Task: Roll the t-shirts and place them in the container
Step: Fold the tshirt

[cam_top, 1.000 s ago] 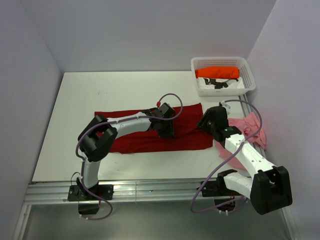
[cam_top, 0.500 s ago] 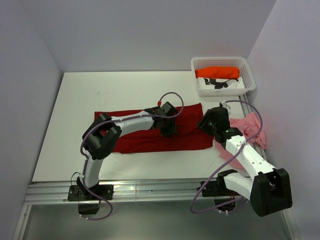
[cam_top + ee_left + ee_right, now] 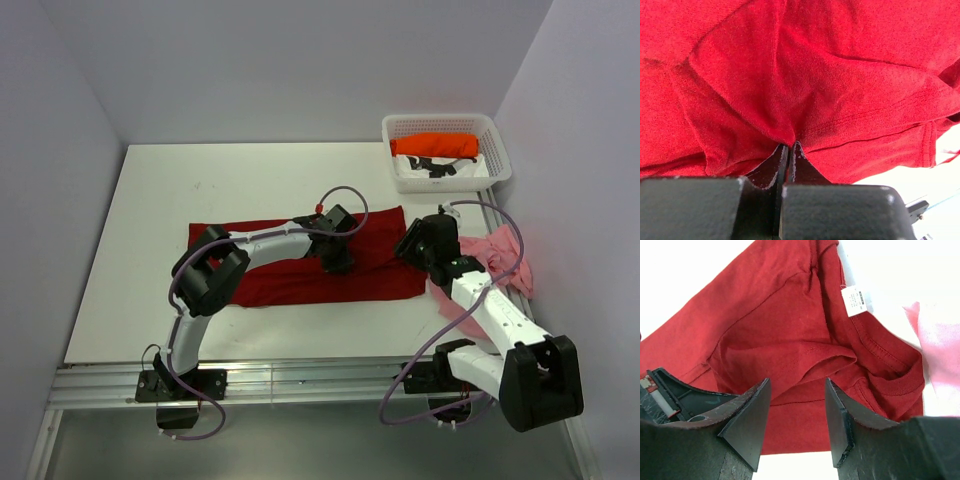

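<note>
White walls close in a white table [image 3: 200,180], seen from above with the two arm bases at 6 o'clock. A dark red t-shirt [image 3: 372,280] lies flat across the middle of the table as a long band, its length running from 9 o'clock to 3 o'clock.

The left gripper [image 3: 340,262] reaches in from 7 o'clock and sits on the shirt a little toward 3 o'clock of its middle. In the left wrist view its fingers [image 3: 771,167] are pressed together, and a ridge of red cloth runs straight into their tips, so they pinch a fold of the shirt. Creases fan away from that point toward 12 o'clock.

The right gripper [image 3: 412,245] is at the 3 o'clock end of the shirt. In the right wrist view its fingers [image 3: 747,425] stand spread with nothing between them. Beyond them lie the ribbed collar and a white label [image 3: 856,300] at the neck. Whether the tips touch the cloth cannot be told.

A pale pink t-shirt [image 3: 505,255] lies crumpled at the table's 3 o'clock edge, just beside the red shirt's collar end and partly under the right arm. A bright orange t-shirt [image 3: 435,146] lies folded in a white lattice basket [image 3: 440,122] at the 1 o'clock corner, well apart from both grippers.
</note>
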Motion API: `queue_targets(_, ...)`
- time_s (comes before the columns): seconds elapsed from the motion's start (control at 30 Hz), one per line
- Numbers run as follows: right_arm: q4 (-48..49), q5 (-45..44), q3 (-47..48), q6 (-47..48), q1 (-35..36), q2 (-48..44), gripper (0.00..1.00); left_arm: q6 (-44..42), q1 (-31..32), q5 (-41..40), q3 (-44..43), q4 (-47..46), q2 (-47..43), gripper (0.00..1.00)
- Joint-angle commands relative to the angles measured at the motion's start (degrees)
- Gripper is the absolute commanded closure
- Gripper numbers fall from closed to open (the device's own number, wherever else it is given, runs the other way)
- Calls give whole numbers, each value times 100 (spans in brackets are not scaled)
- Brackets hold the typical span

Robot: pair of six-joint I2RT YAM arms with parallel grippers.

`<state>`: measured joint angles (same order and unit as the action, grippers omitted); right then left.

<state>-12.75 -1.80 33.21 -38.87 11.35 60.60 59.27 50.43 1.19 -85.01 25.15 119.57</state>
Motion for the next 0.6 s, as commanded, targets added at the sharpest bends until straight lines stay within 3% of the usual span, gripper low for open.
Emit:
queue_targets(0.0,194,84,27,99,-54,83,46,-20,19,-84,-173,271,-320,100)
queue_targets(0.57,247,154,-104,3,-63,382,45,-257,-385,610,178,271,-1137,100)
